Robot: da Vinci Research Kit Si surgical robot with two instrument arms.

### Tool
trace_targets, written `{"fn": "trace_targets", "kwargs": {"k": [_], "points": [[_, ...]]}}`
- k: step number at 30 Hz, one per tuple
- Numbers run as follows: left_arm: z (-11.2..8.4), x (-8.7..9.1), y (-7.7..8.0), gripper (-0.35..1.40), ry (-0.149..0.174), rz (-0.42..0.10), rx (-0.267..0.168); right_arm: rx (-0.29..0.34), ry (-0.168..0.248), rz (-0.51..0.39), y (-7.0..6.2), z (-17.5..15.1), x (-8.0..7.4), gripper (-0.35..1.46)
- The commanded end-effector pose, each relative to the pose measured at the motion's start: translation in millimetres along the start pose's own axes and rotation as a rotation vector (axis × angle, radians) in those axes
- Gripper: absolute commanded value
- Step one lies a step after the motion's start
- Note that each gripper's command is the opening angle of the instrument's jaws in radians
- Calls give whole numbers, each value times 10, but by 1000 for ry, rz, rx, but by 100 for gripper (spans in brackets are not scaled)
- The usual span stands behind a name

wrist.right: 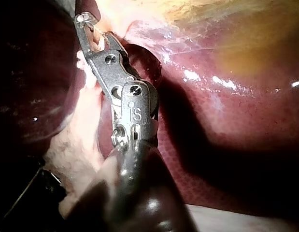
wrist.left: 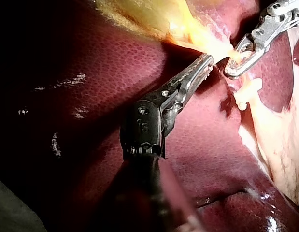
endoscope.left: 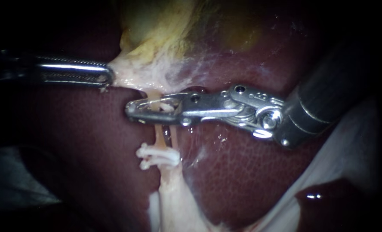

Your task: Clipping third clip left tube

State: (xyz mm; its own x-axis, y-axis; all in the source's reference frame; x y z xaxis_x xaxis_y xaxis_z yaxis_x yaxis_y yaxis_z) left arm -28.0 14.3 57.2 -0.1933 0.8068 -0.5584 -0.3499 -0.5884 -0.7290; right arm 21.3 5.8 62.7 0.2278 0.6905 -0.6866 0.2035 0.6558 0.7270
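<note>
- Endoscope: right instrument (endoscope.left: 131,110) has its jaws drawn in to a narrow slit, both bearing on a white clip (endoscope.left: 165,106) seated between them. The clip and jaws straddle the left tube (endoscope.left: 158,134), which runs down out of the pale tissue (endoscope.left: 135,73) below the gallbladder (endoscope.left: 156,25).
- Same view: further down that tube sit two fitted clips (endoscope.left: 156,157), close together, well clear of the jaws. Dark red liver (endoscope.left: 242,172) lies behind.
- Same view: left instrument (endoscope.left: 108,77) has its jaws pressed together on the edge of the pale tissue, which is stretched to a point towards it.
- Left wrist: left instrument (wrist.left: 207,60) shows no gap between its jaws, tips buried in the pale tissue (wrist.left: 212,46). Right instrument (wrist.left: 231,71) lies just ahead and to one side, the fitted clips (wrist.left: 242,94) just past its tips. Liver (wrist.left: 91,58) under the shaft.
- Right wrist: right instrument (wrist.right: 94,30) has a pale strand crossing between its jaws; whether this is the left tube cannot be told from here. Liver (wrist.right: 236,121) beside the shaft, yellowish gallbladder (wrist.right: 246,43) beyond it.
</note>
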Motion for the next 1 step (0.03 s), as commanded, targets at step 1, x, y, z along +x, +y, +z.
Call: {"fn": "trace_targets", "kwargs": {"k": [1], "points": [[0,0,0,-35,0,0,0,2,-1,6,1,-1,-1,-35]]}}
